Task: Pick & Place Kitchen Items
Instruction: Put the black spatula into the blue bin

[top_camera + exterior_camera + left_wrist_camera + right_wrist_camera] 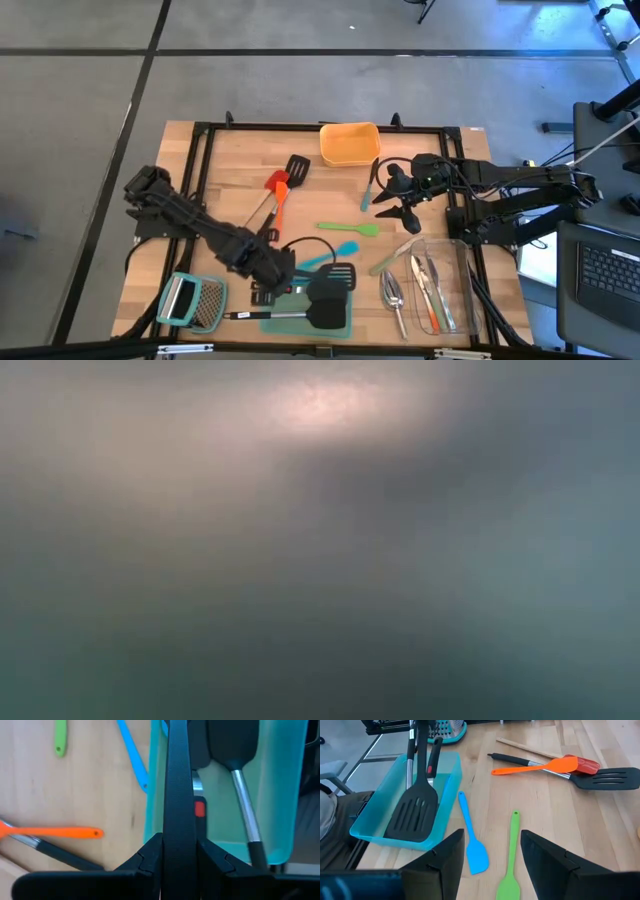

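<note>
My left gripper (272, 282) is at the near middle of the table, beside the teal tray (300, 325), shut on a black turner (338, 276) whose slotted head is over the tray's far right corner. A second black turner (322, 314) with a silver neck lies in the tray. My right gripper (393, 203) hangs open over the right half of the table, touching nothing. In its wrist view a blue spatula (471, 836) and a green spatula (510, 860) lie flat on the wood below it. Orange (279, 207), red (275, 182) and black (297, 168) turners lie crossed farther back. My left gripper pinches the black turner's handle (177, 837) between its two fingers. The fingers slant steeply down and the handle runs straight on past them, toward the tray. Whether the head touches the tray I cannot tell.
An orange container (350, 143) stands at the far edge. A clear container (445, 290) with cutlery is at the near right, a silver scoop (392, 292) beside it. A grater (195, 302) with a light-blue handle lies near left. The low view shows only blur.
</note>
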Action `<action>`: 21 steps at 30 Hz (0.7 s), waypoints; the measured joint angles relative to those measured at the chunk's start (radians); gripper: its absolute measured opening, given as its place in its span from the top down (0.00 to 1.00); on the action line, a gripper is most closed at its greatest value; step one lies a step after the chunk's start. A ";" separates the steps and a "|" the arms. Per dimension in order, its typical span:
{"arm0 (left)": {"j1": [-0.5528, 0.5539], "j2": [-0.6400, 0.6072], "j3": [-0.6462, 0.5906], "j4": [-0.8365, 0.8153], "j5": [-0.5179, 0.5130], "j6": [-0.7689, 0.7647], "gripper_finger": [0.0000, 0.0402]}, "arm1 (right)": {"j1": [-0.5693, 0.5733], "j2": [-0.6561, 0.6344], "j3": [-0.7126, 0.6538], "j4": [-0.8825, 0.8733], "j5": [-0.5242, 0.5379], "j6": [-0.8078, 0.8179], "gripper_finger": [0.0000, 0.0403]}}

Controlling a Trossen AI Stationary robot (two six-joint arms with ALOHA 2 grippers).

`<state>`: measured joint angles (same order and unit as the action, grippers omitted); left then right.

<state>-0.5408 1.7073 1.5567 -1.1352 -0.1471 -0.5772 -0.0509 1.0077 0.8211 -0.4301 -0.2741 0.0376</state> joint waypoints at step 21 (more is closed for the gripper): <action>-0.142 0.144 0.000 0.000 0.033 -0.139 0.81 | 0.000 0.000 0.000 0.000 0.000 0.006 0.51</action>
<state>-0.6830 1.8516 1.5566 -1.1357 -0.1141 -0.7158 -0.0505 1.0077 0.8211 -0.4301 -0.2745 0.0437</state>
